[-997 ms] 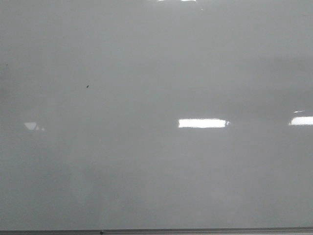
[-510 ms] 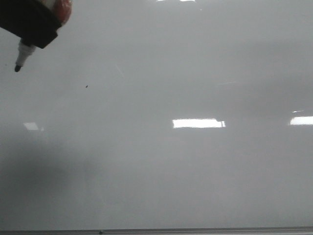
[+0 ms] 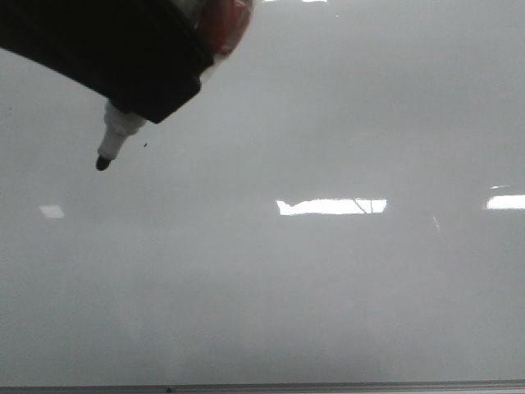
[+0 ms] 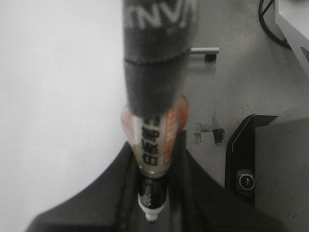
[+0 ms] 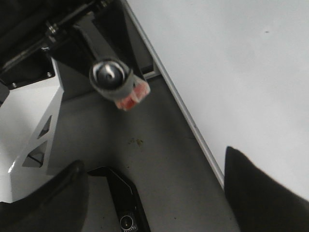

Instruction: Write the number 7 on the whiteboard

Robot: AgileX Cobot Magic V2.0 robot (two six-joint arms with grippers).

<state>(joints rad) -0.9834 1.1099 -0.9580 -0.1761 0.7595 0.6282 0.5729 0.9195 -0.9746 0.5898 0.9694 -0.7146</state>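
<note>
The left hand (image 3: 123,74) has swung in, clamped on a glossy marker (image 3: 111,141) over the smooth whiteboard (image 3: 328,287).

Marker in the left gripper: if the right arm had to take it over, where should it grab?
Probably the grey-wrapped rear barrel, which sticks out free behind the left gripper. Come in from the side, across the barrel; the fingers enclose the labelled front, and the nib points at the whiteboard.
</note>
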